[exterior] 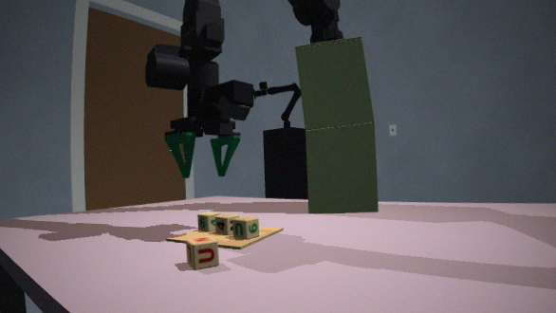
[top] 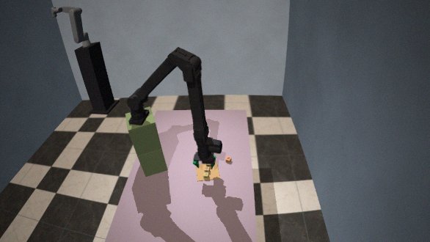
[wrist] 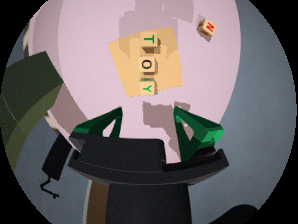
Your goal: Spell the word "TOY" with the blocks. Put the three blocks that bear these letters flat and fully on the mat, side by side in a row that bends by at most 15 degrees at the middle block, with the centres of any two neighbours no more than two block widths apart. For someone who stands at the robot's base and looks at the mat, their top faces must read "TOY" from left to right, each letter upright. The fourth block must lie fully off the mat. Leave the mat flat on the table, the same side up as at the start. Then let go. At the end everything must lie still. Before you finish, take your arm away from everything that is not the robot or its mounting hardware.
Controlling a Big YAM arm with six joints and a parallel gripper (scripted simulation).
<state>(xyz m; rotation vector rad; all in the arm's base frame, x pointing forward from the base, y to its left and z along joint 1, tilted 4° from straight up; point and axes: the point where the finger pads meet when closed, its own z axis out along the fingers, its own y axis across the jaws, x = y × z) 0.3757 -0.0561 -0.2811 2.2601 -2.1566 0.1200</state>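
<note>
A tan mat (top: 199, 177) (exterior: 268, 231) (wrist: 173, 72) lies flat on the pink table. Three blocks stand on it in a straight row, with clear gaps between them. In the wrist view their letters are T (wrist: 150, 42), O (wrist: 149, 64) and Y (wrist: 148, 87). The row also shows in the top view (top: 208, 172) and in the exterior view (exterior: 227, 224). A fourth block (top: 228, 159) (exterior: 203, 253) (wrist: 206, 28) with a red letter lies off the mat, apart from it. My gripper (top: 204, 161) (exterior: 204, 174) (wrist: 148, 110) is open and empty, hanging well above the row.
A tall green box (top: 147, 147) (exterior: 339, 128) stands on the table beside the mat, with the arm's base on top. A black pedestal (top: 93, 77) (exterior: 285, 161) with a second arm stands on the floor behind. The table's edge (exterior: 28, 280) runs close to the red-letter block.
</note>
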